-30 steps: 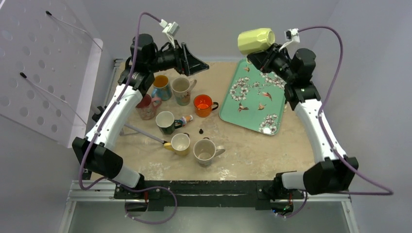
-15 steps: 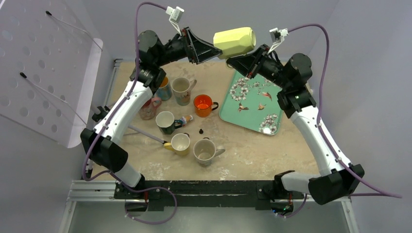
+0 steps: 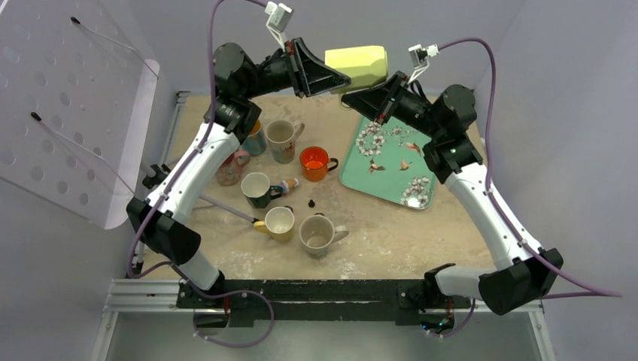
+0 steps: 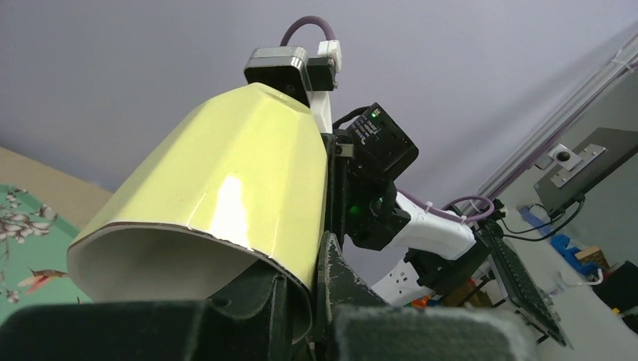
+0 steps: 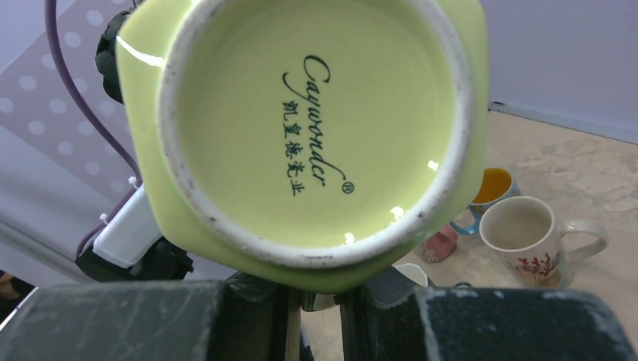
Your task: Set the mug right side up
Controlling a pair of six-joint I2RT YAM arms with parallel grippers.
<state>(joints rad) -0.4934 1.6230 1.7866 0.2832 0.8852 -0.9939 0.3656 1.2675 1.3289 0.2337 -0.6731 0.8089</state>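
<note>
Two grippers meet on one mug (image 3: 356, 66), which hangs high in the air at 12 o'clock over the table's (image 3: 421, 233) far edge, touching nothing below. The pale yellow mug lies on its side, mouth toward 9 o'clock and base toward 3 o'clock.

The left gripper (image 3: 329, 77) comes in from 9 o'clock. Its jaws are pinched down on the mug's rim: the left wrist view shows the mug (image 4: 226, 188) with the left gripper (image 4: 316, 274) at the 5 o'clock part of the white-lined mouth, one finger inside and the other finger (image 4: 342, 289) against the outer wall.

The right gripper (image 3: 361, 92) reaches up from 4 o'clock of the mug. In its wrist view the base of the mug (image 5: 301, 128) fills the picture, printed mark facing the camera, and the right gripper (image 5: 316, 304) sits at 6 o'clock under it, jaws drawn almost together on the mug's lower edge. Exactly which part they nip is hidden behind the base.

On the table, a teal flowered tray (image 3: 347, 177) lies at 2 o'clock, beneath the right arm. Seven other mugs (image 3: 282, 139) stand mouth up from 10 o'clock to the centre, among them an orange one (image 3: 314, 162) just beside the tray.
</note>
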